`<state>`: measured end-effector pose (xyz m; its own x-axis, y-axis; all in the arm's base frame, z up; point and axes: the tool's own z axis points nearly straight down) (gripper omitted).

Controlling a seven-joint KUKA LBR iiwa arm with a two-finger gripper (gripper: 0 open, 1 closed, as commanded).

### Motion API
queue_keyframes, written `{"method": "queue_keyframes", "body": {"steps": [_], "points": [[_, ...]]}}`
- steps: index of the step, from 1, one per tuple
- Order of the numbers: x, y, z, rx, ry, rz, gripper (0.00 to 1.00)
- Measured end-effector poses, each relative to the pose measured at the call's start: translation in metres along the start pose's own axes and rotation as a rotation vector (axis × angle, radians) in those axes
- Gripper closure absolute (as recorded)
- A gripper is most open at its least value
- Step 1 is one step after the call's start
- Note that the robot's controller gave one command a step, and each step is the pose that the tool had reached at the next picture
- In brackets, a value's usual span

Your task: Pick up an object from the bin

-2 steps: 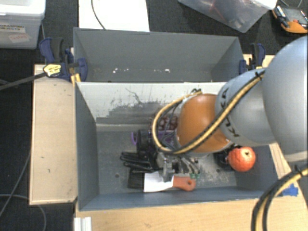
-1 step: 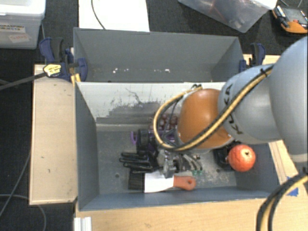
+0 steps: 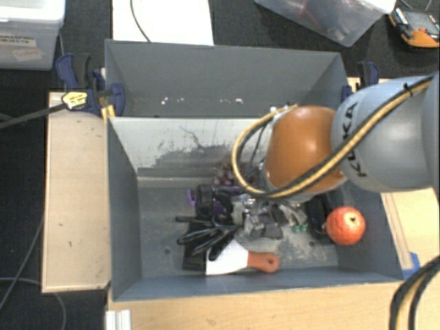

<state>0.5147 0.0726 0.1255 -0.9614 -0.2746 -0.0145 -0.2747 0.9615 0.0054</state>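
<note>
Grey bin, gripper low over black heap.
White-bladed scraper just beside; red apple at view's right; grip state can't tell.

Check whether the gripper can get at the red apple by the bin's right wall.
Probably yes. The red apple lies uncovered, right of the gripper, which is low over the heap of black tools. Nothing rests on it, though a black thing beside it and the right wall may crowd the approach.
</note>
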Motion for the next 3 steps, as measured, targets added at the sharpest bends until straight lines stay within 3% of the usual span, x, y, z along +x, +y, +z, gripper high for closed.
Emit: {"method": "queue_keyframes", "body": {"steps": [1,2,3], "points": [[0.002,0.007,-0.002,-0.001,-0.005,0.052,1.0],[0.016,-0.01,0.002,-0.001,0.001,0.022,1.0],[0.014,-0.026,-0.012,-0.002,-0.008,0.065,1.0]]}}
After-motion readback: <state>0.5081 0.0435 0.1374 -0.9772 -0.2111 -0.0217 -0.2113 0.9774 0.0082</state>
